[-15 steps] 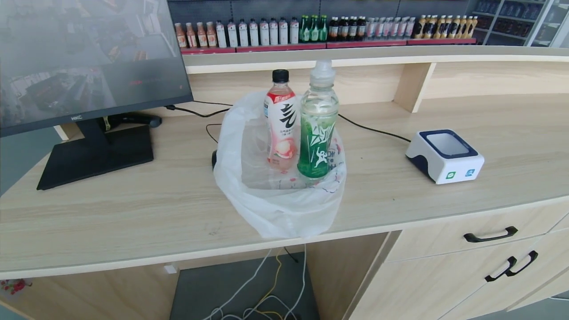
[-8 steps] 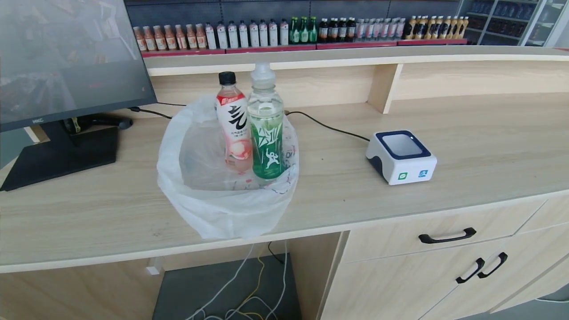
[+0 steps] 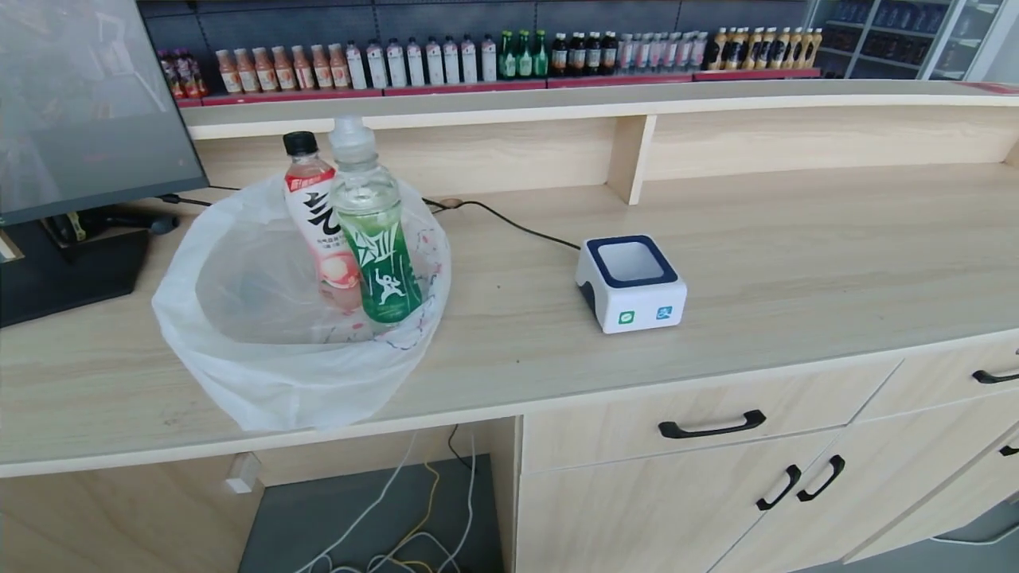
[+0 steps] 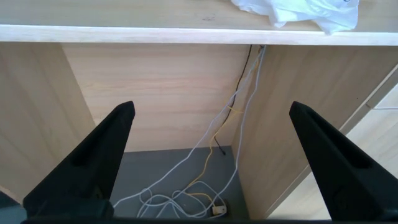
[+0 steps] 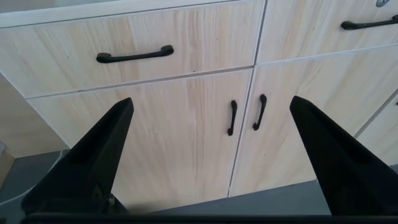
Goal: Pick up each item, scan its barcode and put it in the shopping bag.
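On the wooden counter a white plastic shopping bag stands open. Inside it are two upright bottles: a pink one with a black cap and a green one with a clear cap. A white and blue barcode scanner sits to the right of the bag. My left gripper hangs open below the counter edge, facing the gap with the loose cables; the bag's overhang hangs over the edge above it. My right gripper is open too, facing the cabinet doors under the counter.
A monitor on a black stand is at the counter's left end. A black cable runs from the scanner to the back. A raised shelf lines the rear, with rows of bottles beyond. Drawers with black handles are below.
The head camera has swung to the right, so the bag, bottles and scanner sit further left in the picture. The things themselves have not moved on the counter.
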Motion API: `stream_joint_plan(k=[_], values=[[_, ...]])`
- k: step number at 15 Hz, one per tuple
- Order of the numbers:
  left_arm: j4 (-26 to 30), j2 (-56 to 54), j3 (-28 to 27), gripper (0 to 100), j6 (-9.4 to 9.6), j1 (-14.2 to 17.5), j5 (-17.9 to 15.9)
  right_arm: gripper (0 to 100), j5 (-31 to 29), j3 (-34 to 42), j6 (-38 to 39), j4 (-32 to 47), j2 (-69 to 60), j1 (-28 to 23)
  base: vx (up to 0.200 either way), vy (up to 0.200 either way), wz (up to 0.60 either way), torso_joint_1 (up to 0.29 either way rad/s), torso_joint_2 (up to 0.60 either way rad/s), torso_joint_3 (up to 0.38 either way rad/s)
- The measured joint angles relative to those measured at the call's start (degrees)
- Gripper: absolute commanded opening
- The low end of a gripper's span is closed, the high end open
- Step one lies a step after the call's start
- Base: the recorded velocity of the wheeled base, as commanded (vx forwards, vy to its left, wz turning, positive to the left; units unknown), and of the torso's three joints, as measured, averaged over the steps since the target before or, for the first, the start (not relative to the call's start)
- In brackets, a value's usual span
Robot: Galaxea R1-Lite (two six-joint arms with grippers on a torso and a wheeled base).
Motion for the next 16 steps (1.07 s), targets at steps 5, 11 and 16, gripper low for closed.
stream_joint_plan(k=[5,11,16], values=[[0.0,0.0,0.0,100,-0.33,0.0,0.0,100,-0.01,0.0,0.02,0.0,0.0,0.05,0.0,-0.2,0.0,0.002,0.0,0.002],[0.06,0.0,0.0,100,-0.22,-0.12,0.0,100,0.02,-0.02,0.02,-0.07,0.0,-0.06,0.0,-0.033,0.0,0.001,0.0,0.0],[0.0,0.0,0.0,100,-0.2,-0.02,0.0,100,0.0,-0.02,0.1,-0.02,0.0,0.0,0.0,0.0,0.0,0.0,0.0,0.0]])
